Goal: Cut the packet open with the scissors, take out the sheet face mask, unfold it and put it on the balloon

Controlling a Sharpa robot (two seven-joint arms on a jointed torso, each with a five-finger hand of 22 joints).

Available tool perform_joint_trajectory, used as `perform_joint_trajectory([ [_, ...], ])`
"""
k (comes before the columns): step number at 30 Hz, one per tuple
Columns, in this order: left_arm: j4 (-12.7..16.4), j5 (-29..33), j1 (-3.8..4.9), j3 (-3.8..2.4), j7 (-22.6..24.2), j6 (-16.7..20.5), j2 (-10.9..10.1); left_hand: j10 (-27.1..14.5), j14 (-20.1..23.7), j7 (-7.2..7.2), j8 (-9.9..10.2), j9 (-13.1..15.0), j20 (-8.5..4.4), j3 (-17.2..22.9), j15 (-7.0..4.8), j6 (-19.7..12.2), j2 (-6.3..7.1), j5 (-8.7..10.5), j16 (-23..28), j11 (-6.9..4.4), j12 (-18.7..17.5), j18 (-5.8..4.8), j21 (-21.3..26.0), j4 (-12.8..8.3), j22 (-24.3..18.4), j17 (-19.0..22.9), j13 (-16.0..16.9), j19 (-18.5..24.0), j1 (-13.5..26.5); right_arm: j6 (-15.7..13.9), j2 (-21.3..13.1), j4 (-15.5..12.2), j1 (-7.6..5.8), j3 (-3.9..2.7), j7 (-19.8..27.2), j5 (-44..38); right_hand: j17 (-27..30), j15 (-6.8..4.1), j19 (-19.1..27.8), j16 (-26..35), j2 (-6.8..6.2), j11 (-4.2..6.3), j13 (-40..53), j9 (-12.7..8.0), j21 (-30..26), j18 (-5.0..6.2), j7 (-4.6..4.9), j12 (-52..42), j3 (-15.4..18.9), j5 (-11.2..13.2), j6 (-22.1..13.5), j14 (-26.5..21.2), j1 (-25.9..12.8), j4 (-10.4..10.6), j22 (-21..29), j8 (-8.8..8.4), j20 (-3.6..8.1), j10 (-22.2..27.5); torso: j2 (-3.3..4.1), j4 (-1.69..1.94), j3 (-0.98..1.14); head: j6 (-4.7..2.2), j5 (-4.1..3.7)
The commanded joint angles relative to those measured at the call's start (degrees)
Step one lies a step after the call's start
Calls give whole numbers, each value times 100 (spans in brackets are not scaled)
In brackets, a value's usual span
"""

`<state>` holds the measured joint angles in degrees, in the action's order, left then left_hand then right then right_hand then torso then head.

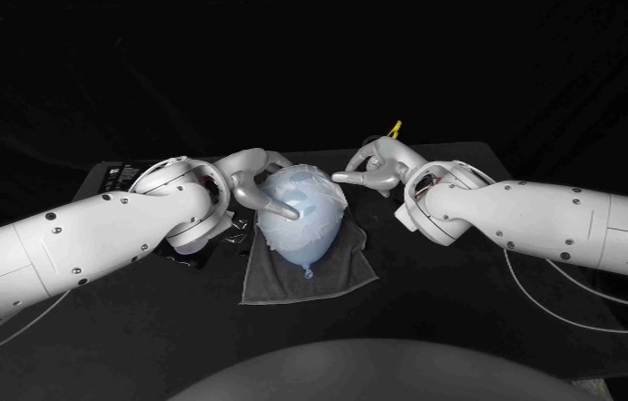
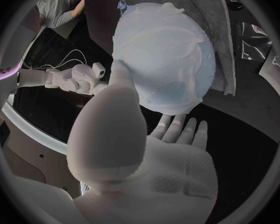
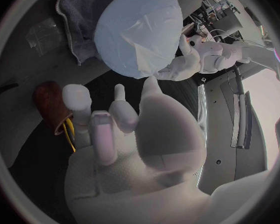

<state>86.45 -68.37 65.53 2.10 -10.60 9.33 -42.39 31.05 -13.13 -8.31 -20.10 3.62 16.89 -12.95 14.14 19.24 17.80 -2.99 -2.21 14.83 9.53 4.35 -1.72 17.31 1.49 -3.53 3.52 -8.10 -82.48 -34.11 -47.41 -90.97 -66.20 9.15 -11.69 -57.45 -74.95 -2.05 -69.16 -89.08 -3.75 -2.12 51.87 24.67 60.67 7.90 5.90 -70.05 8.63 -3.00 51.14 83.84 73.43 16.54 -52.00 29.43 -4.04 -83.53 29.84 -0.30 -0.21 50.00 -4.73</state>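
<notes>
A pale blue balloon [image 1: 301, 224] lies on a grey towel [image 1: 314, 278] with its knot towards me. The white sheet mask [image 1: 311, 190] is spread over its upper side, wrinkled in places [image 2: 168, 45] [image 3: 140, 35]. My left hand [image 1: 255, 183] is at the balloon's left, fingers apart, and one finger [image 2: 122, 72] presses on the mask. My right hand [image 1: 373, 170] hovers at the balloon's far right with its fingers [image 3: 96, 119] mostly closed, holding nothing. The yellow-handled scissors [image 1: 393, 130] lie behind the right hand. The clear packet [image 2: 255, 35] [image 3: 43, 32] lies beside the towel.
A red-brown holder [image 3: 50, 102] sits by the scissors' yellow handle [image 3: 68, 132]. Small items lie on the table to the left of the towel [image 1: 236, 231]. The towel's near end [image 1: 308, 288] is bare.
</notes>
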Motion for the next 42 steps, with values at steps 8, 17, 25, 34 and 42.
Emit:
perform_joint_trajectory([
  [8,10,28,-11,11,-21,-116,1,32,-37,-858,-23,6,-3,0,18,46,-2,-15,-25,4,23,74,12,6,6,-9,7,5,-40,285,127,112,45,-2,-143,13,-1172,-188,-41,-23,283,277,3813,612,-57,21,-233,-1995,547,23,5,552,200,-3,-37,1008,135,-647,10,17,-13,0,-3],
  [17,28,34,-11,12,-25,-116,-9,34,-39,-858,-22,7,-4,0,17,50,-2,-16,-25,3,23,77,11,6,7,-10,7,2,-41,359,318,340,93,-2,-378,-190,-1176,-283,-64,-22,513,389,3813,1165,-89,21,-363,-1995,957,23,-184,553,432,-26,-65,1762,231,-647,8,13,-15,0,5],
  [25,21,36,-10,12,-33,-115,-21,38,-40,-857,-20,7,-4,0,16,52,-2,-16,-25,2,24,81,12,6,6,-10,7,5,-41,509,347,481,138,-1,-633,-578,-1185,-340,-75,-23,679,453,3813,1379,-109,19,-436,-1995,1058,23,-249,555,1046,-256,-84,2055,281,-647,9,7,-16,0,-3],
  [34,-8,40,-9,12,-34,-114,-26,42,-42,-857,-19,7,-5,0,16,55,-2,-16,-26,2,25,84,11,6,7,-11,6,2,-42,609,147,503,198,-1,-732,-1061,-1211,-367,-78,-28,766,482,3813,1436,-128,13,-464,-1995,1200,21,-270,560,1480,-471,-100,2147,312,-647,2,5,-8,0,-8],
  [42,-42,47,-9,12,-27,-110,-23,42,-42,-857,-19,7,-5,0,16,55,-2,-16,-26,2,25,84,11,6,7,-11,6,2,-42,255,-65,336,218,-1,-617,-1094,-1207,-365,-71,-27,780,479,3813,1436,-139,15,-459,-1995,1230,20,-278,559,1500,-479,-92,2146,313,-647,-1,-6,-1,0,-23],
])
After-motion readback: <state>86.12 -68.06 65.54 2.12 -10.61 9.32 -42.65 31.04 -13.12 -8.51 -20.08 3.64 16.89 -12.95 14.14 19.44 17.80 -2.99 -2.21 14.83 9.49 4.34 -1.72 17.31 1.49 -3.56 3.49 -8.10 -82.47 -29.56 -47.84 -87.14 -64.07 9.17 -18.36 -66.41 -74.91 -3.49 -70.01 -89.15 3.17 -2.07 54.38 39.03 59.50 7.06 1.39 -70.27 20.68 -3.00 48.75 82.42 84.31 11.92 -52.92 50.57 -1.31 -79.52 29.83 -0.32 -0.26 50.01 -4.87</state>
